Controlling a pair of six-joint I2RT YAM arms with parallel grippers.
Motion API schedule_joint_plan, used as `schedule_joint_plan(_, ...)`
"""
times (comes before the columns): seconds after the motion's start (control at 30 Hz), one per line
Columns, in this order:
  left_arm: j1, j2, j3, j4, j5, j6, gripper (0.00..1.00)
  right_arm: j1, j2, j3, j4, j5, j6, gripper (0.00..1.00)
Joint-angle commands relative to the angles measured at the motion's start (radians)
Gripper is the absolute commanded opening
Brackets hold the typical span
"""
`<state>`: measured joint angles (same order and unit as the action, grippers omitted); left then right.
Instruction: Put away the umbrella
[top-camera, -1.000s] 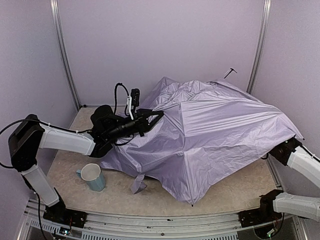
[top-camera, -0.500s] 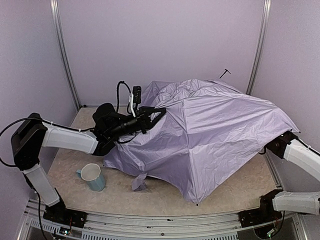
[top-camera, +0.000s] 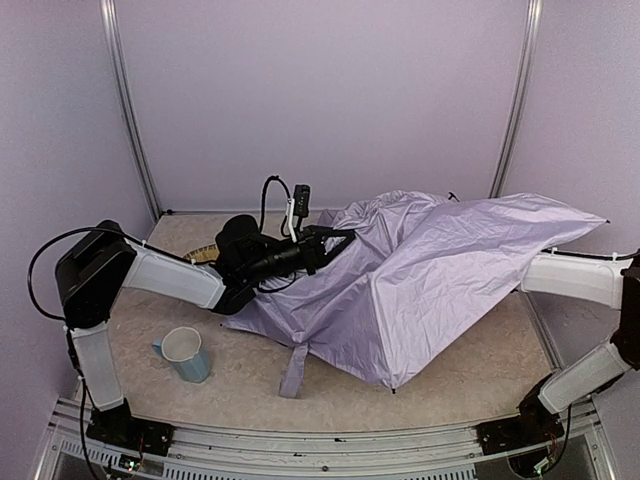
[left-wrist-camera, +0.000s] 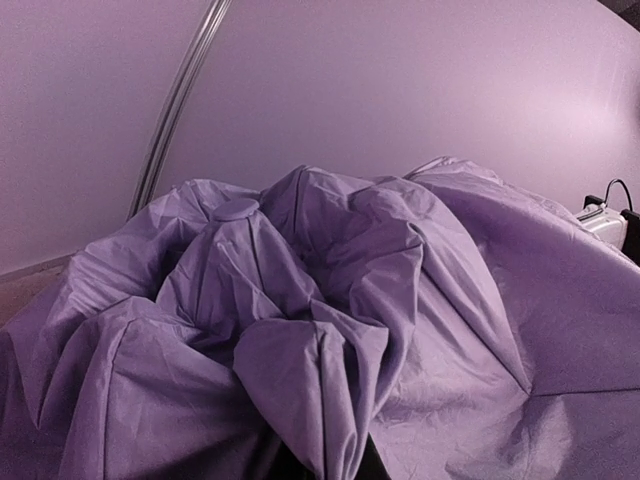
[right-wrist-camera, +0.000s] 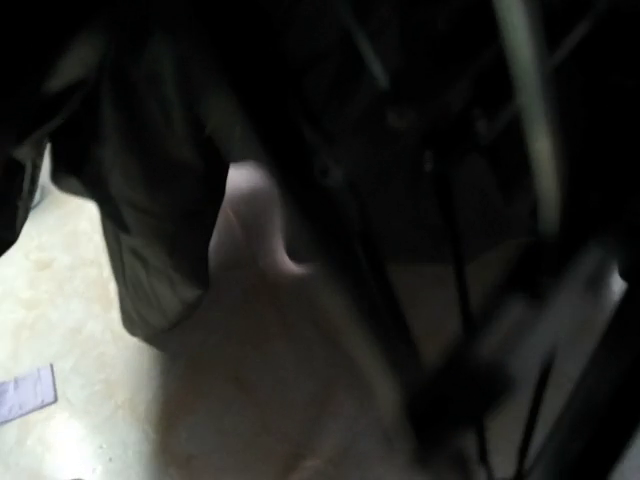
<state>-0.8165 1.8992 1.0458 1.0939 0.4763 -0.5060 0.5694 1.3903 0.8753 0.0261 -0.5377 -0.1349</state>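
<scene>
Left hand reaches in from the left, its fingers drawn together on a bunched fold of the umbrella at the canopy's left edge; we read it as closed on the fabric. From the left wrist camera the fold runs down to the bottom centre of the view, where the fingers sit mostly out of frame. Crumpled lavender canopy fills everything ahead of the hand. We note a small round cap on the crown, up and left of the gripped fold.

Umbrella position: half collapsed, lying on the tabletop, spread from the centre to the right side. Its left part is crumpled low against the left hand; its right part is lifted, with the edge raised toward the right wall. A fabric strap trails from the near hem onto the tabletop.

We see the right arm go in under the raised right edge of the canopy, and the right hand is hidden beneath the fabric in the overhead view. The right wrist camera is dark and blurred: we make out black lining, thin ribs and a patch of tabletop. We cannot tell whether the right hand is open or closed.

Pale blue mug stands upright on the tabletop at the left front, on the near side of the left arm, not touching the umbrella's hem.
</scene>
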Motion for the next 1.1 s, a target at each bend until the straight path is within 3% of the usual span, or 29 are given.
schedule_joint_plan(0.0,0.035,0.01,0.001,0.175,0.007,-0.111,0.0,0.011,0.051,0.047,-0.027,-0.033,-0.018,0.98)
schedule_joint_plan(0.13,0.081,0.01,0.022,0.232,0.025,-0.206,0.0,0.008,0.023,-0.04,0.099,0.045,0.041,0.93)
schedule_joint_plan(0.3,0.079,-0.008,0.004,0.235,0.047,-0.207,0.0,-0.013,0.03,-0.091,0.219,0.068,0.107,0.89)
schedule_joint_plan(0.5,0.069,-0.025,-0.02,0.236,0.038,-0.198,0.0,-0.085,0.089,-0.109,0.339,0.026,0.183,0.73)
schedule_joint_plan(0.8,0.047,-0.007,0.005,0.227,0.034,-0.184,0.0,-0.074,0.196,-0.09,0.459,-0.049,0.238,0.6)
schedule_joint_plan(0.87,0.045,-0.001,0.009,0.227,0.036,-0.188,0.0,-0.064,0.211,-0.084,0.468,-0.045,0.243,0.47)
schedule_joint_plan(1.0,0.05,-0.006,0.0,0.217,0.036,-0.183,0.0,-0.062,0.21,-0.072,0.463,-0.063,0.25,0.06)
schedule_joint_plan(1.03,0.053,-0.013,-0.005,0.204,0.031,-0.174,0.0,-0.062,0.195,-0.072,0.455,-0.059,0.246,0.0)
schedule_joint_plan(1.07,0.057,-0.023,-0.011,0.186,0.021,-0.162,0.08,-0.064,0.176,-0.07,0.441,-0.043,0.237,0.0)
